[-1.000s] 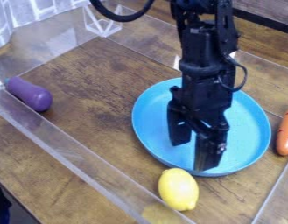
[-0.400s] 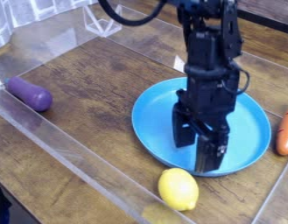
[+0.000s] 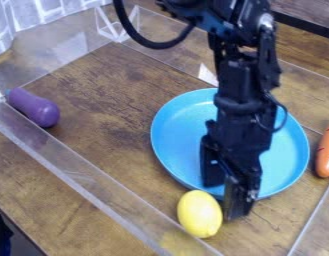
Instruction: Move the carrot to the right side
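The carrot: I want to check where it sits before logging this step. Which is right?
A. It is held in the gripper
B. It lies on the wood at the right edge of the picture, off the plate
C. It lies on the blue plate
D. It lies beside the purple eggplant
B: the carrot lies on the wooden top at the right edge, outside the rim of the blue plate, while the open gripper holds nothing.

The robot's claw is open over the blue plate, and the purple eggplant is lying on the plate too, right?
Not quite. The eggplant is not on the plate; it lies on the wooden table far to the left, as the camera view shows. The gripper is open over the plate's near edge.
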You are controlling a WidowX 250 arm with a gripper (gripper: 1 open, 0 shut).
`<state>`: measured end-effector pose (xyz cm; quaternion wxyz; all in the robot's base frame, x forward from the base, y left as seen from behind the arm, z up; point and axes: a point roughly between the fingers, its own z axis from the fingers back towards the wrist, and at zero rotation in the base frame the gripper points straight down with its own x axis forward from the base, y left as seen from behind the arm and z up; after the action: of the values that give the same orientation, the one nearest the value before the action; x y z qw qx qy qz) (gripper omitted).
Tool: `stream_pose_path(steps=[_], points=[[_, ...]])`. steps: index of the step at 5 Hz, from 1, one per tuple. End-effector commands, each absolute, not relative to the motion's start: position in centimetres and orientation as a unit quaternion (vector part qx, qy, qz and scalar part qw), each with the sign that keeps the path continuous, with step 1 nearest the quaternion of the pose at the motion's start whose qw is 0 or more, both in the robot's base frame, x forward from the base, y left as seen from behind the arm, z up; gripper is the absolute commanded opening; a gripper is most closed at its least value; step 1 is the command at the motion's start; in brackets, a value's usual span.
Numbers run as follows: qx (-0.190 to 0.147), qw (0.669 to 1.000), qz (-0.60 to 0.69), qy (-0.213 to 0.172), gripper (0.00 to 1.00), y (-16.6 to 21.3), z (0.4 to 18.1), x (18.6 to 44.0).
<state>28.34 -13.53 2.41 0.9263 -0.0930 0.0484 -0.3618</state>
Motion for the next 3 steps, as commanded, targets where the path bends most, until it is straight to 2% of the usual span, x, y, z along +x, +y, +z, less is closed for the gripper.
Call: stream_pose_path(steps=[1,3], points=[[-0.092,0.925,-0.365,0.054,1.0,-14.9,2.4,27.5],[-0.087,0.915,-0.39,0.06,1.0,-13.9,2.8,26.2]])
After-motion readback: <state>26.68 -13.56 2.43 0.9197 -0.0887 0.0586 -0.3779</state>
